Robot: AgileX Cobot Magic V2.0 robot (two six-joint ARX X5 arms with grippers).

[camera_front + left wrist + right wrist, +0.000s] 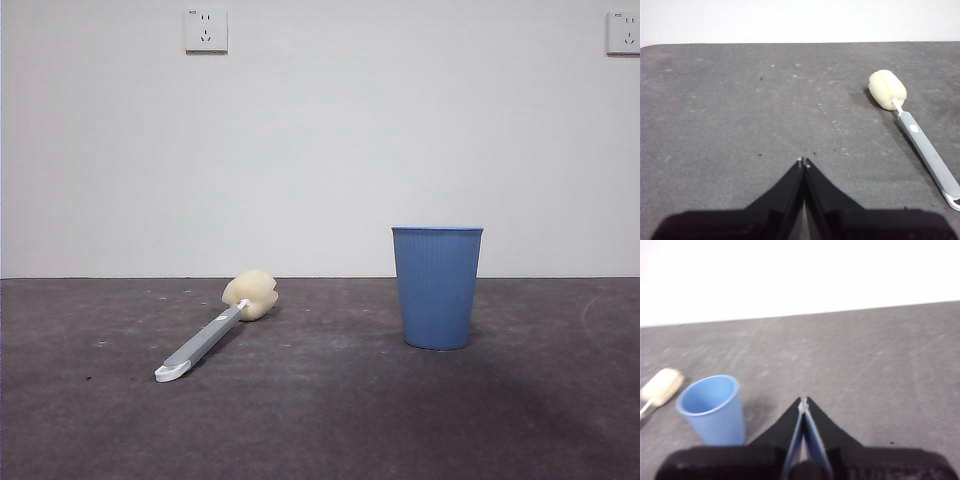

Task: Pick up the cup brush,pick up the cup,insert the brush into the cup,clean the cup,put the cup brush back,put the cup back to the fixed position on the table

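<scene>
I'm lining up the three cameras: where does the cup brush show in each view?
Front view: the cup brush lies left of the cup.
Left wrist view: at the right edge, sponge head away from the camera.
Right wrist view: only the sponge head and a short stub of the handle, at the left edge beside the cup.
Shared landmark: the sponge head.

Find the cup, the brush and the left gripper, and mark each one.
cup (437, 290), front view, middle of its ribbed wall.
brush (208, 341), front view, middle of its grey handle.
left gripper (803, 162), left wrist view, between its shut tips.
</scene>
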